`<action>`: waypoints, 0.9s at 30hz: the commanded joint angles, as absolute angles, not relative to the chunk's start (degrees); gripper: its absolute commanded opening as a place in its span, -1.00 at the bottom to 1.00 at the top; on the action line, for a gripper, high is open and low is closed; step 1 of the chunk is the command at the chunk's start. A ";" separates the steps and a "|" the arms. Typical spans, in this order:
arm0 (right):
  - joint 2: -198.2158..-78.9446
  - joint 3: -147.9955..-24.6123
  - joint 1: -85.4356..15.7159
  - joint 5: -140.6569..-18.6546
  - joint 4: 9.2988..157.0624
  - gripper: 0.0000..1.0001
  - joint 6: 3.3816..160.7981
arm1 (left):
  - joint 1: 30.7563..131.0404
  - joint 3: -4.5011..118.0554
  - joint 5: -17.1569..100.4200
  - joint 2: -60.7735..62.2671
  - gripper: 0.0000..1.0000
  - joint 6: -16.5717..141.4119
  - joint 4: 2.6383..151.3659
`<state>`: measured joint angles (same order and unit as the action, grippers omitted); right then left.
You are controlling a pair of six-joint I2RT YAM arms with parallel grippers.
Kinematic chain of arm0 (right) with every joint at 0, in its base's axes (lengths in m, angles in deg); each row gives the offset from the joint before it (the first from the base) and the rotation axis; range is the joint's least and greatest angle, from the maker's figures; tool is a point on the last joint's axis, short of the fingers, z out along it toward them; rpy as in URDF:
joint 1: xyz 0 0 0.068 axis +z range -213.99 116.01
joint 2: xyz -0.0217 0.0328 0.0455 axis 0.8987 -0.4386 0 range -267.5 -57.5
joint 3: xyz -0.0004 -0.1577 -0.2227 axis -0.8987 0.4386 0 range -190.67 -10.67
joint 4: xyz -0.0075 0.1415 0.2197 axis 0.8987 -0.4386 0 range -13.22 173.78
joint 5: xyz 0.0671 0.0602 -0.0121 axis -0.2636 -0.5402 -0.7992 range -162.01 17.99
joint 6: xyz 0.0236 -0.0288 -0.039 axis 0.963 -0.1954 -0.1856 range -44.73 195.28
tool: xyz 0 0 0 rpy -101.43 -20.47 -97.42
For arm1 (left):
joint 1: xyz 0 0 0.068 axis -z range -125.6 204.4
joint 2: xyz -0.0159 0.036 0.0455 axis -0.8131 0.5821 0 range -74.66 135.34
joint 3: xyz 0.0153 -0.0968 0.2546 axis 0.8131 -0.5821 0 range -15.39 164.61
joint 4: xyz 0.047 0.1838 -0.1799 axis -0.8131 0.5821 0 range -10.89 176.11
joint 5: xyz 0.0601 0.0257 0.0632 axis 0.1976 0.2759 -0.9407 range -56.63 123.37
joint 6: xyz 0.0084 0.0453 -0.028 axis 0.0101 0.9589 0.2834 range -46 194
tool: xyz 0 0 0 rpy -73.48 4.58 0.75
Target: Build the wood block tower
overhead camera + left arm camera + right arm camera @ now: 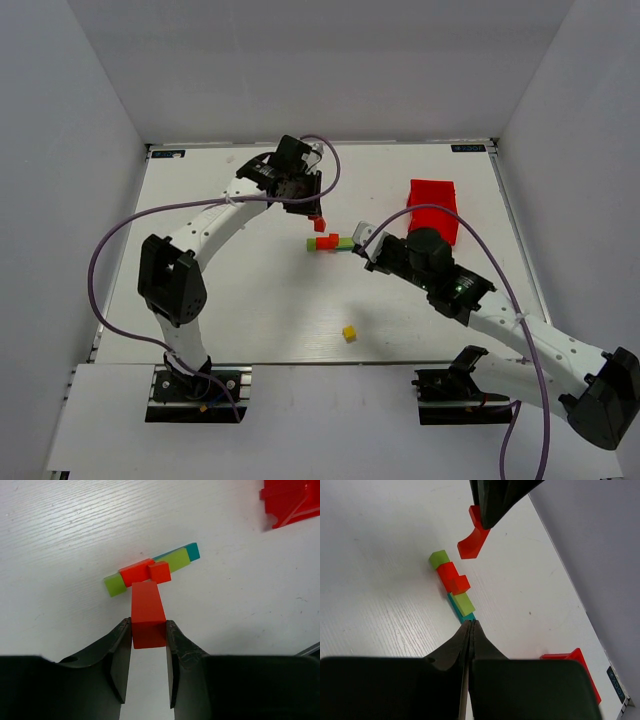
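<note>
My left gripper (148, 630) is shut on a red arch (148, 615) and holds it above the table, just behind the row of blocks; the top view shows the arch (318, 221) under the gripper (306, 204). The row (330, 242) lies flat: a teal bar (192, 551) with a green bar (115, 584) on it, a red block (135, 571) and a small red cube (160, 571) on top. My right gripper (471, 624) is shut and empty, its tips well above the teal bar's end (470, 616). A yellow cube (349, 333) lies alone nearer the front.
A large red plastic bin (433, 208) stands at the right of the table, behind my right arm; it also shows in the left wrist view (292, 500) and the right wrist view (572, 665). White walls close in the table on three sides.
</note>
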<state>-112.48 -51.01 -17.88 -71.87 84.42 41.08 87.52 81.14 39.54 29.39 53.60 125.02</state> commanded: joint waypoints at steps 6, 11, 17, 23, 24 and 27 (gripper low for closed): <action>-109.00 -49.52 -17.93 -71.57 84.57 -1.00 42.14 | 90.08 84.72 33.37 29.93 -1.00 53.43 130.26; -109.00 -49.17 -17.85 -71.57 84.39 -1.00 41.97 | 91.75 87.62 29.95 33.88 -1.00 52.91 132.54; -108.92 -48.99 -17.85 -71.49 84.30 -1.00 42.14 | 92.28 89.37 24.15 35.90 -1.00 51.76 133.60; -109.00 -48.81 -18.02 -71.58 84.22 -1.00 42.05 | 92.81 89.37 21.77 35.91 -1.00 50.71 133.08; -108.92 -48.73 -17.93 -71.40 84.22 -1.00 42.14 | 92.81 89.37 21.77 35.91 -1.00 50.10 133.07; -108.83 -48.73 -17.85 -71.40 84.22 -1.00 42.23 | 92.81 88.76 21.77 36.43 -1.00 49.48 132.46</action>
